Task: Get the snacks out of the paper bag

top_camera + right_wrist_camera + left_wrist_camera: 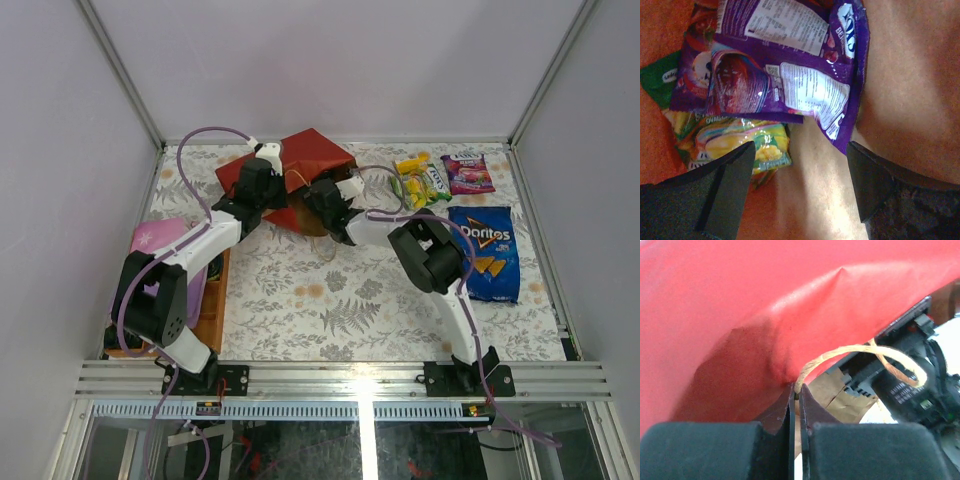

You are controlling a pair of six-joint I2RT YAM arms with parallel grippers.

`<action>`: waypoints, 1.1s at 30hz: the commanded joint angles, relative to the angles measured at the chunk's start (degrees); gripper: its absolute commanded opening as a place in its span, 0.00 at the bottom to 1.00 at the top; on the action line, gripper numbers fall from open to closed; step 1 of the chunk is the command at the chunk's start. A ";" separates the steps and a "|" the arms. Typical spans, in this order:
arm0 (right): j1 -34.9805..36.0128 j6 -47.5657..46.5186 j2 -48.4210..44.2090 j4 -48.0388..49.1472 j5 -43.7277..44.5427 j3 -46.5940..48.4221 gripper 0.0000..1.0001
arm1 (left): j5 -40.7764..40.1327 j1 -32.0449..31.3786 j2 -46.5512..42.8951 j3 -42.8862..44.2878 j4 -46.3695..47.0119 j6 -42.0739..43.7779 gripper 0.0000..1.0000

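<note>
The red paper bag (305, 160) lies on its side at the back of the table. My left gripper (799, 396) is shut on its rim, right where the tan cord handle (865, 351) comes out. My right gripper (800, 167) is open inside the bag, over the brown kraft lining (910, 85). Just ahead of its fingertips lie a purple packet (790, 65), a green-yellow packet (742, 142) and a green one (660, 80); none is between the jaws. Outside the bag lie a blue Doritos bag (487, 250), a purple packet (467, 173) and green-yellow packets (420, 180).
A flat pink-purple item (155, 238) rests on a wooden tray (214, 300) at the left edge. The right arm's wrist (910, 375) shows at the bag's mouth, close to my left gripper. Cage walls ring the table.
</note>
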 commanded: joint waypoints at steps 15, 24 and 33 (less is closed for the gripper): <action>-1.92 14.60 10.16 -18.68 6.75 14.23 0.77 | 2.41 0.44 0.05 2.51 -1.20 -0.85 0.00; -2.50 13.46 15.10 -6.81 3.42 16.46 0.30 | 2.67 0.45 0.46 3.24 -1.73 -0.79 0.00; -2.54 6.82 5.23 2.93 -1.23 3.06 0.00 | 3.19 0.44 0.11 4.66 -3.16 -1.03 0.00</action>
